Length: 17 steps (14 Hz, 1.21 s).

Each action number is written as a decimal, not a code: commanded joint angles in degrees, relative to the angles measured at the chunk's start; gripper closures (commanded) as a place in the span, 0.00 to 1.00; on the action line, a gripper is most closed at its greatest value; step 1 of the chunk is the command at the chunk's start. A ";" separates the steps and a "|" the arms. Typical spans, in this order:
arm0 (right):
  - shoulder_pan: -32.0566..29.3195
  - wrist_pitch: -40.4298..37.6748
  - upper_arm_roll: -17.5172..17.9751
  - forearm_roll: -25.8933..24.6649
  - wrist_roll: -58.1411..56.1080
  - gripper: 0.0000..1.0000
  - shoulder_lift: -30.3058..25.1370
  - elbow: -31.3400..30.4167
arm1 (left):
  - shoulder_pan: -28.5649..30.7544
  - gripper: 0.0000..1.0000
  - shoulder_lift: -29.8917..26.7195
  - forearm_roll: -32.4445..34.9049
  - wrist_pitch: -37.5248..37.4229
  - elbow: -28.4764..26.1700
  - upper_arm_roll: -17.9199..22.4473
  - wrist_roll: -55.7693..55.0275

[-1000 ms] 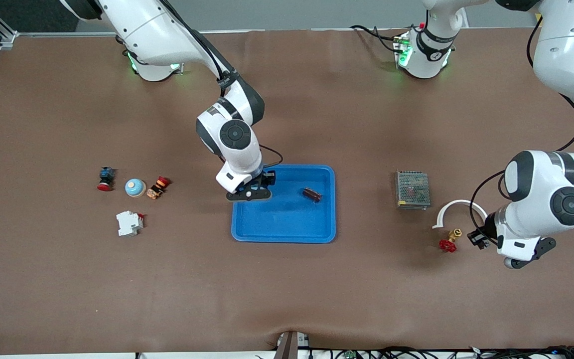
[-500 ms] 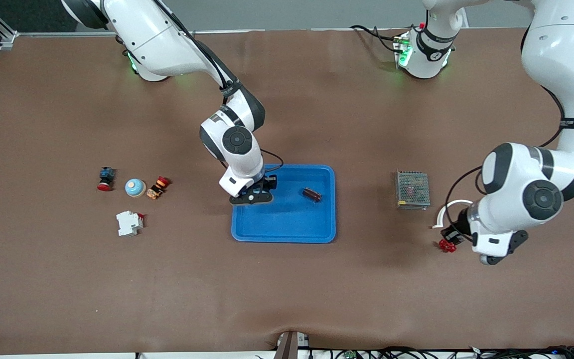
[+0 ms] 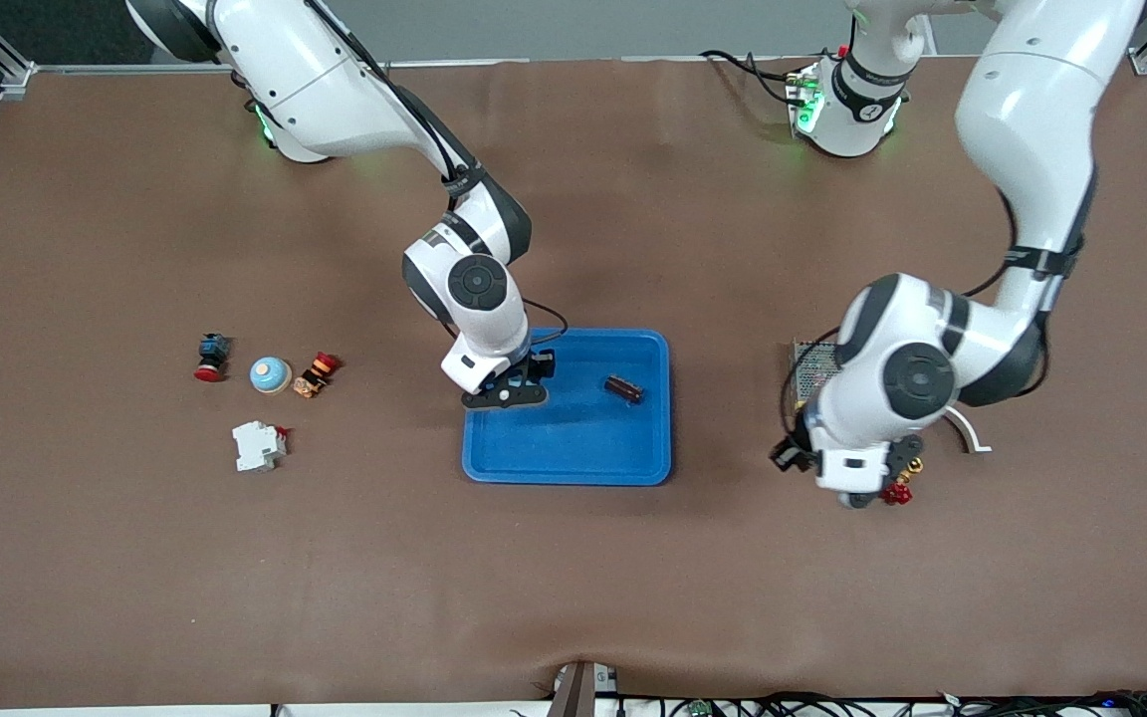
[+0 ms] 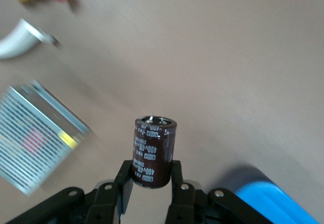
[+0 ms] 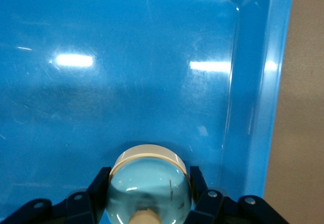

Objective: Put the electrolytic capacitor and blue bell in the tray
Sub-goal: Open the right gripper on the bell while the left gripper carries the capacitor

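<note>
Left gripper point(image 4: 151, 181) pinches an electrolytic capacitor point(image 4: 153, 150) over bare table between the metal power supply point(image 3: 817, 363) and the tray point(image 3: 573, 453); we fear it slips. Right gripper point(image 5: 150, 193) clamps the blue bell point(image 5: 150, 183) over the tray's corner; released here it may roll onto the capacitor in the tray point(image 3: 623, 388).

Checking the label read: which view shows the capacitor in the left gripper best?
Left wrist view: the capacitor stands upright between the left gripper's fingers, its printed sleeve facing the camera. In the front view the arm hides it. The right wrist view shows only the tray and bell.
</note>
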 commanded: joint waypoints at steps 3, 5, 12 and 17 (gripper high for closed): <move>0.19 0.70 -0.05 -1.28 1.37 0.40 0.58 0.09 | -6.32 1.00 3.04 0.77 6.80 3.63 0.37 -8.64; 0.19 0.70 -0.05 -1.28 1.37 0.18 0.75 0.18 | -9.31 1.00 4.80 0.86 10.24 4.42 0.55 -10.76; 0.98 -8.49 0.30 -1.19 0.67 0.00 -4.24 0.62 | -19.77 1.00 10.95 0.68 15.52 6.97 6.43 -15.51; 0.19 -22.21 0.22 -1.19 -8.89 0.00 -13.99 0.62 | -22.24 1.00 12.19 0.77 15.53 6.71 8.37 -16.04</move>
